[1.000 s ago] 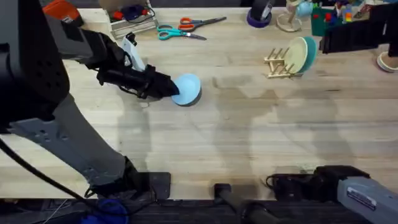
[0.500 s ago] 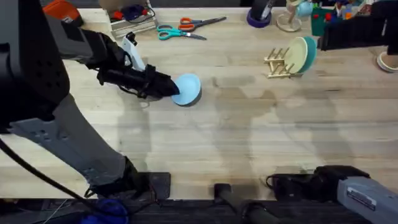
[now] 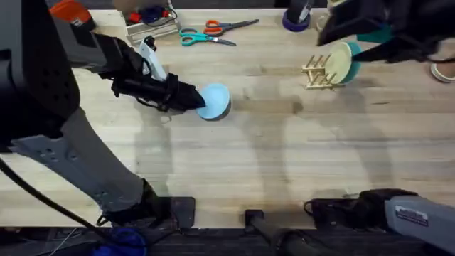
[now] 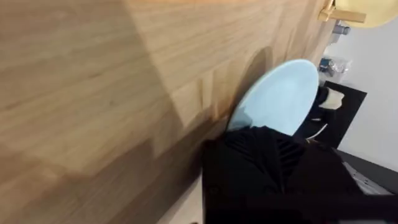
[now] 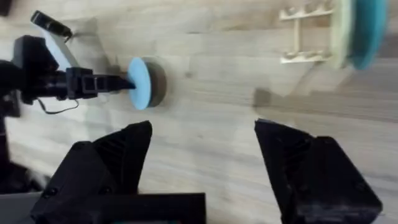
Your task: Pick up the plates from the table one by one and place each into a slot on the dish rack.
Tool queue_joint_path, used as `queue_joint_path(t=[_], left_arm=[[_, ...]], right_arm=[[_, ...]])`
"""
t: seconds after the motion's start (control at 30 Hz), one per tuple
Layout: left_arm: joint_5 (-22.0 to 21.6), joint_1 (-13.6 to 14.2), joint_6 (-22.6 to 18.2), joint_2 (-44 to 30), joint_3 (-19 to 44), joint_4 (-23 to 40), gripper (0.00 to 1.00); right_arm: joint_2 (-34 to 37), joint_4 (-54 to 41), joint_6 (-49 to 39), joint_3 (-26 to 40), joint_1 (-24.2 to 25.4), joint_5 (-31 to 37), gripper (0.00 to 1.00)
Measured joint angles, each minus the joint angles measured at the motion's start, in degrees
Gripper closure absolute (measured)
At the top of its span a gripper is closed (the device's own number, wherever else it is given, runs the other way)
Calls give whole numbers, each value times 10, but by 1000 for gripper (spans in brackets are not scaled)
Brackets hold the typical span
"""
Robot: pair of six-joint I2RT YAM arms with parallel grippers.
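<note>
Two plates, cream (image 3: pixel 340 62) & teal (image 3: pixel 355 62), already in rack (image 3: pixel 318 73). Blue plate (image 3: pixel 214 102) left: left gripper (image 3: pixel 193 100) clamps its edge, tilted, low over table (image 3: pixel 284 156). Right gripper (image 5: pixel 202 155) jaws wide, empty.

Off-task clutter along the far edge of my view. Two pairs of scissors lie flat, just beside each other: teal-handled scissors (image 3: pixel 195 38) nearer me, orange-handled scissors (image 3: pixel 226 27) behind them with blades pointing right. Left of those, a light wooden crate (image 3: pixel 149 19) with small blue and red items inside, contents too small to identify. Orange tool (image 3: pixel 69 11) at the far left corner, partly hidden. Purple round base (image 3: pixel 295 23) right of the scissors. White round object (image 3: pixel 443 71) at the right edge, cut off.
</note>
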State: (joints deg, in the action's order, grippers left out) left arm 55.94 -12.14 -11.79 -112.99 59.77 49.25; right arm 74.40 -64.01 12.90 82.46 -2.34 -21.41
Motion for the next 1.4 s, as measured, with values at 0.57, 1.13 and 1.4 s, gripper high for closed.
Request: queue_joint_path(t=[0.57, 1.13, 1.4], left_arm=[[0, 0, 0, 0, 0, 0, 960], [0, 0, 0, 0, 0, 0, 960], [0, 1, 0, 0, 0, 0, 960]], right_arm=[[240, 166, 130, 0, -184, -22, 7], [395, 301, 224, 0, -309, -24, 7], [409, 330, 258, 5, -322, -23, 63]])
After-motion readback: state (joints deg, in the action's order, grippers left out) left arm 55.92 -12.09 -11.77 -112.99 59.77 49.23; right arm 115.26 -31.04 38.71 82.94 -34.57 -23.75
